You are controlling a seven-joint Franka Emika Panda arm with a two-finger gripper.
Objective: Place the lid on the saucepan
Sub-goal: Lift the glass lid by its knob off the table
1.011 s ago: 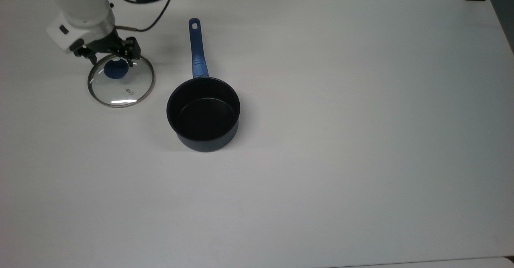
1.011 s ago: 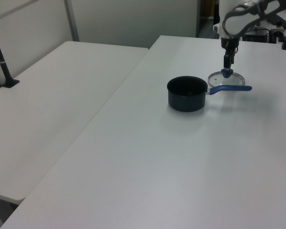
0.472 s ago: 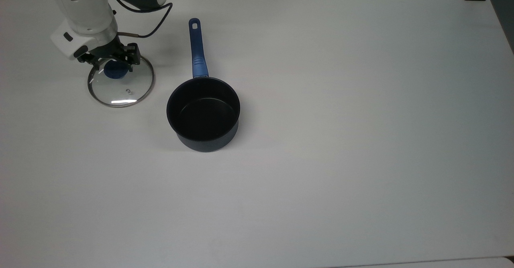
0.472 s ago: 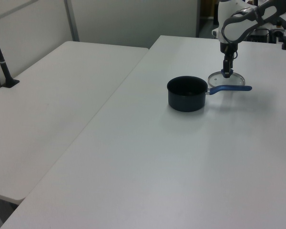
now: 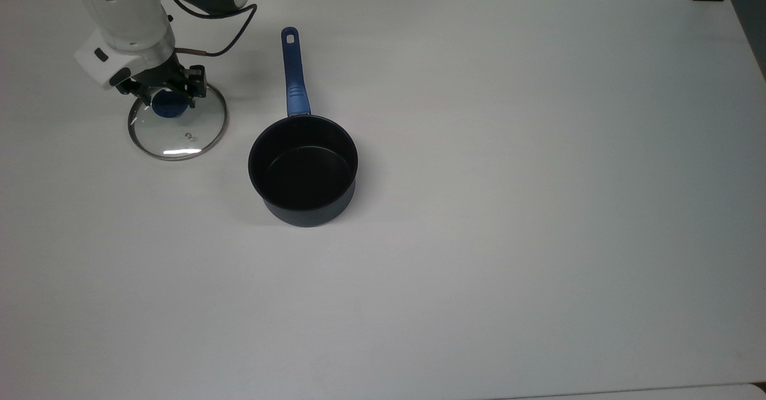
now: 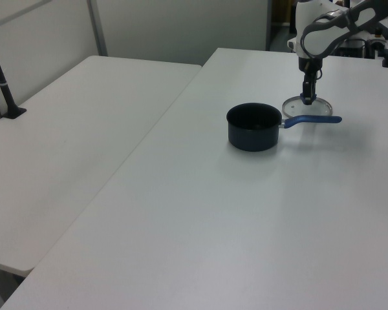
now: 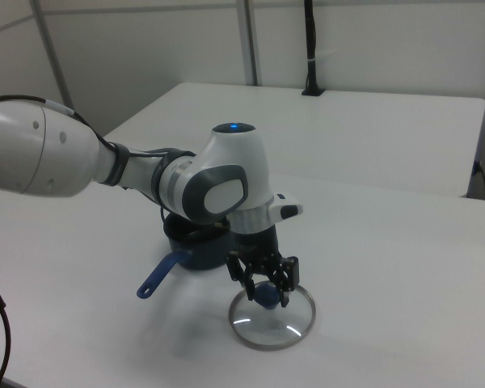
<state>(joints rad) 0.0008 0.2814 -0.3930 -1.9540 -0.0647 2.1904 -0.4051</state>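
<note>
- Your end effector [image 5: 169, 93] is closing around the blue knob [image 5: 167, 106] of the lid [image 5: 177, 127], fingers flanking it, having dropped from a higher hover a second ago.
- The lid is shifting slightly toward the top view's left since half a second ago, so you are likely making contact; it does not look lifted off the tabletop [image 5: 479, 208].
- The saucepan [image 5: 303, 169] is sitting empty, near the lid, on the top view's right.
</note>
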